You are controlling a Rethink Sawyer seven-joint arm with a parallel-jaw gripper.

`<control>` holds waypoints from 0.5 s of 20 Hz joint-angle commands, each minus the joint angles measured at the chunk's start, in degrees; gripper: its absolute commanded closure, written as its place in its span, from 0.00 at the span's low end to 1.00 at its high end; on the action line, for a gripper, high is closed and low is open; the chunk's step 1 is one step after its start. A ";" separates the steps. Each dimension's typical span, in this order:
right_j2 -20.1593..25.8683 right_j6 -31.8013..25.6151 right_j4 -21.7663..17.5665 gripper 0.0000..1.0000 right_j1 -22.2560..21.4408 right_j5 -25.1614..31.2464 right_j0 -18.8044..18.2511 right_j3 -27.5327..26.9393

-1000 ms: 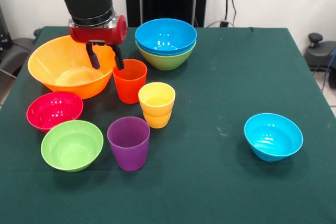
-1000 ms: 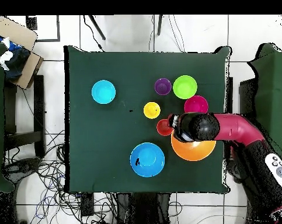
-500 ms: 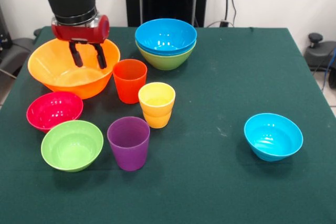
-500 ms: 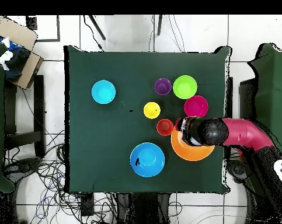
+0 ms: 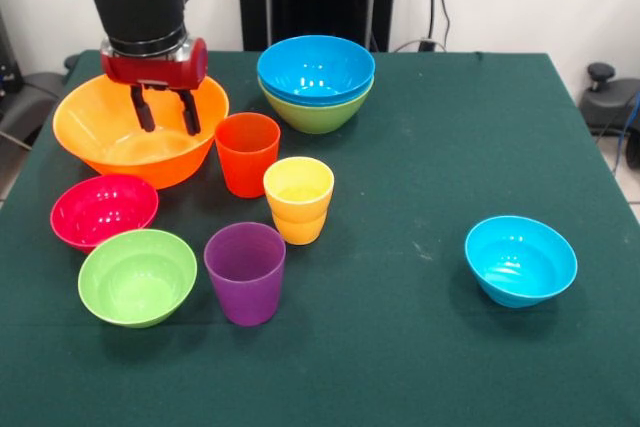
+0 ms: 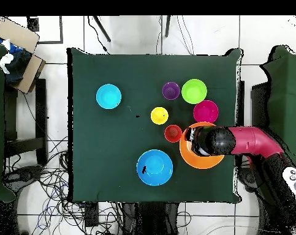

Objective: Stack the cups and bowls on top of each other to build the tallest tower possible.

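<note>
The gripper [image 5: 161, 110] hangs inside the big orange-yellow bowl [image 5: 100, 127], with its two fingers spread apart and nothing between them. The fingers are down near the bowl's side closest to the orange-red cup [image 5: 247, 153].

It looks like the job right now is to grab this big bowl by its wall. Next, one finger should slip inside the rim and one outside, then squeeze.

The start of the tower [image 5: 316, 82] — blue bowls sitting in a green one — waits just past the cups. The yellow cup [image 5: 298, 198], purple cup [image 5: 246, 272] and small bowls sit apart on the table [image 5: 420, 347] — none stacked yet
</note>
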 commanded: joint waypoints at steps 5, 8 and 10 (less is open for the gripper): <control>-2.09 -9.15 -6.10 0.00 3.02 -0.75 3.32 -0.35; -1.99 -9.23 -6.22 0.00 4.11 -0.67 3.38 -1.29; -1.89 -9.47 -6.33 0.00 5.47 -0.63 3.64 -2.55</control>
